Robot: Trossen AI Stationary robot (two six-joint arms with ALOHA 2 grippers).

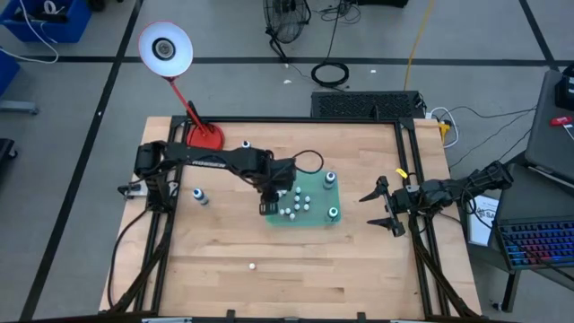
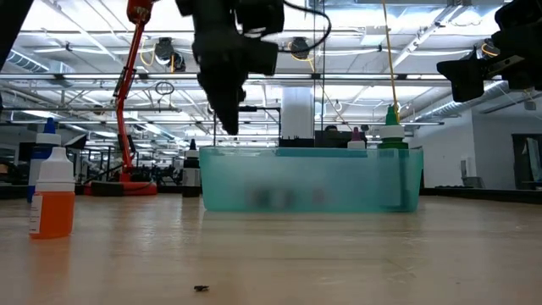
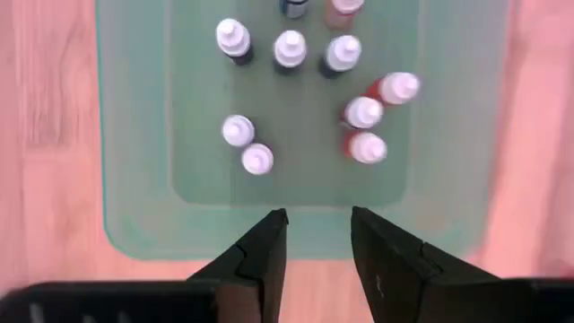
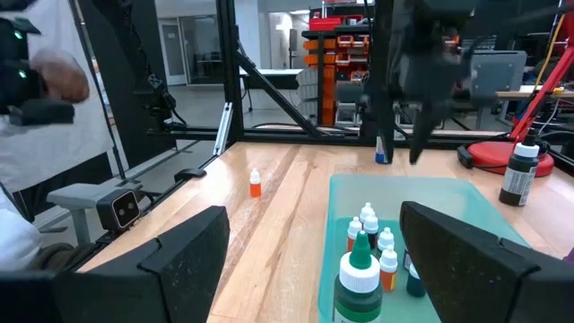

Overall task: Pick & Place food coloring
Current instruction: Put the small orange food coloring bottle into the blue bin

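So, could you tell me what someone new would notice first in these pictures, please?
Probably the green tray mid-table, with a cluster of tiny white-capped food coloring bottles standing in it. The left gripper hovers over the tray's edge with its fingers slightly apart and empty. A red lamp stands at the table's far left corner, and one orange bottle sits alone on the wood.

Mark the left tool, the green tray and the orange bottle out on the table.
left tool [image 3: 318, 235], left wrist view, gap between its fingertips.
green tray [image 3: 134, 220], left wrist view, bare rim.
orange bottle [image 2: 52, 207], low view, orange body.
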